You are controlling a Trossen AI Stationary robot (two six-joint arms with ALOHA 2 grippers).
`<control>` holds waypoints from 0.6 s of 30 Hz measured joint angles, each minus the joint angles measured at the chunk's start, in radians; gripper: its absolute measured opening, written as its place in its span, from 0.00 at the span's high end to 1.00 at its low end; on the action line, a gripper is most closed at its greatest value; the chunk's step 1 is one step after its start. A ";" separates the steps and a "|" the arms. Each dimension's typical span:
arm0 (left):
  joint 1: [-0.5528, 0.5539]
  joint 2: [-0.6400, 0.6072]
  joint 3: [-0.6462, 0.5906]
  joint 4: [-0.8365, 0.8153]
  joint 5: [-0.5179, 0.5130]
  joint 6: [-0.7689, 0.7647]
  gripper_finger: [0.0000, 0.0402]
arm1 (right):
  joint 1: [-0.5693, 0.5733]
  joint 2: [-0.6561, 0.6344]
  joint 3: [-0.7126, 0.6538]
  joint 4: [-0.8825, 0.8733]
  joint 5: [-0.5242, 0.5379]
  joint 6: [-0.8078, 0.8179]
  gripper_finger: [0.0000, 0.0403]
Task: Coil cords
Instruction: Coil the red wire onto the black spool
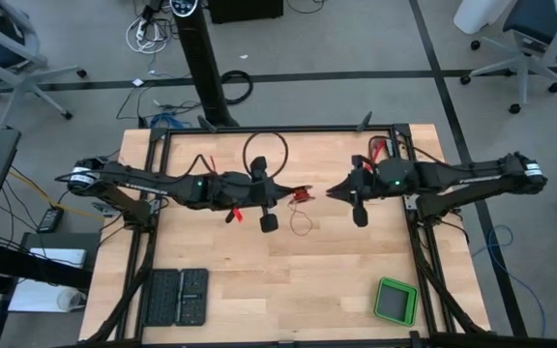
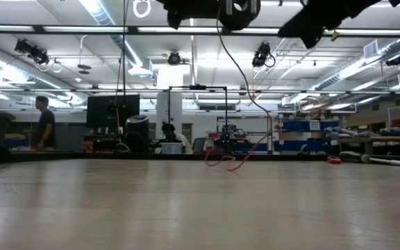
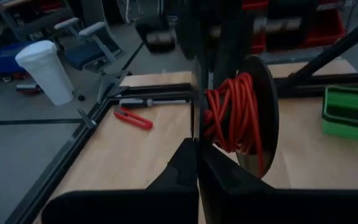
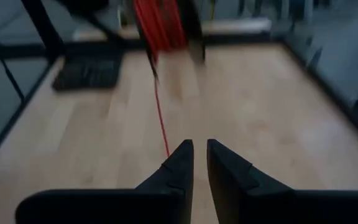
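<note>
Red wire (image 3: 230, 113) is wound in a thick bundle right in front of the left gripper (image 3: 197, 163), whose fingers are pressed together; whether they pinch a strand is hidden, since the bundle sits between dark blurred plates. From above, the wire (image 1: 304, 196) shows as a small red knot over the middle of the wooden table (image 1: 288, 280), between the two grippers, with a thin loop trailing below it. The right gripper (image 4: 199, 155) stands slightly parted, holding nothing; one red strand runs down from the blurred bundle toward its fingertips. The green box (image 1: 395, 301) sits well apart
</note>
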 joint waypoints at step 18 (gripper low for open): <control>-0.001 -0.004 0.000 0.037 0.000 -0.023 1.00 | -0.031 0.449 0.000 0.296 -0.259 0.006 0.70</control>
